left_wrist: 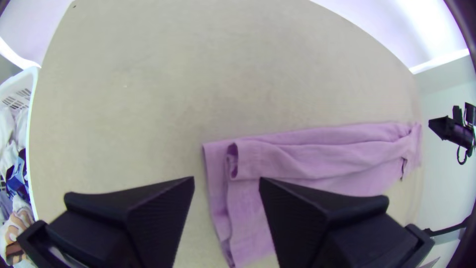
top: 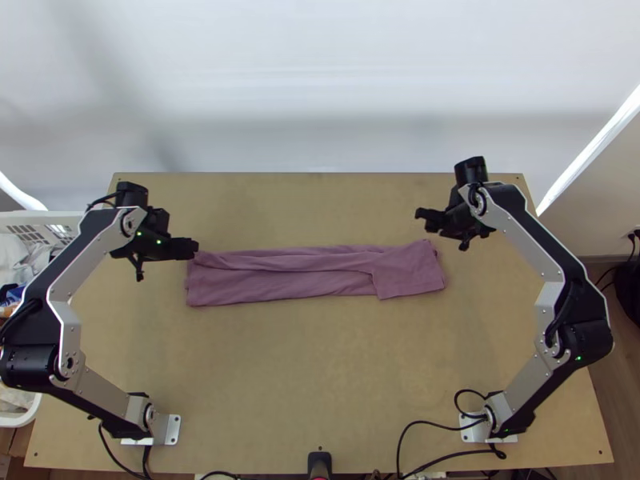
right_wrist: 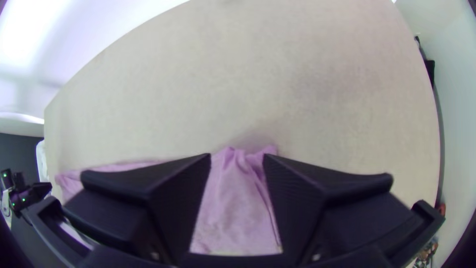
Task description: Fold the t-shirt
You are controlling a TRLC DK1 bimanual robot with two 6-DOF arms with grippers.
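- Mauve, matte t-shirt (top: 280, 286) lies in a long narrow strip across the middle of the wooden table (top: 320, 376), its length running between the two arms.
- Cloth looks light, soft and floppy, likely thin knit; not fragile, not slippery, but layers could slide apart or bunch if dragged.
- Best hold: one short end, pinching all layers together near the corners; a shallow pinch would probably lift only the top layer.
- Left gripper (left_wrist: 227, 179): fingers wide apart, nothing between them that looks gripped, near the strip's left end in the top view.
- Right gripper (right_wrist: 237, 156): also spread wide, not holding, near the strip's right end.
- Right end: squarish flap (top: 408, 276) over the strip, puckered at its far edge.
- Left end: layered edge, with a small open tube of cloth (left_wrist: 232, 161), maybe a sleeve.
- Texture: smooth, with soft lengthwise creases; table flat, pale tan.
- Next, likely: bring one short end over toward the middle.
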